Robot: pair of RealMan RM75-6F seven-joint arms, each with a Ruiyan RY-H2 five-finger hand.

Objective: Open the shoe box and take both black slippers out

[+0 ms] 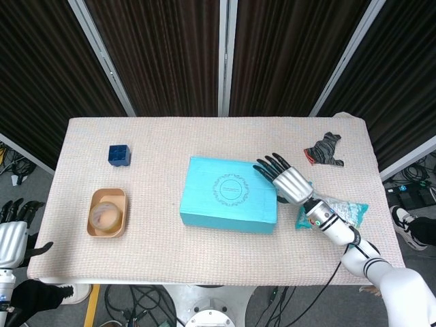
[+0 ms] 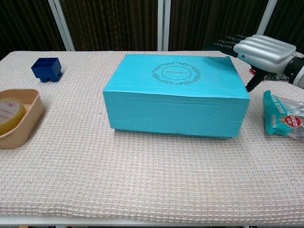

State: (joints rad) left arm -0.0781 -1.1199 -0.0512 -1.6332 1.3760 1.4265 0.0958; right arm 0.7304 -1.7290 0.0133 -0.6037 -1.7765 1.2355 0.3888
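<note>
- Dark curtain panels with pale vertical rails back the table (image 1: pixel 170 143), which carries a beige waffle-weave cloth.
- Shoe box (image 1: pixel 229 204): turquoise, lid shut, near the table's centre, slightly skewed to the table edges.
- Right hand (image 1: pixel 285 179): at the box's right rear corner, fingers extended and apart over the lid edge, thumb down beside the right wall. Contact with the box cannot be confirmed.
- Left hand (image 1: pixel 12 231): off the table's left front corner, fingers apart, nothing in it.
- Snack packet (image 1: pixel 334 212): near the right edge, just beside the right forearm.
- Dark striped cloth (image 1: pixel 325 150): near the right rear corner.
- Tan tray (image 1: pixel 107 212): near the left front edge, holding a tape roll (image 1: pixel 104 215).
- Blue compartment block (image 1: pixel 118 155): near the left rear.
</note>
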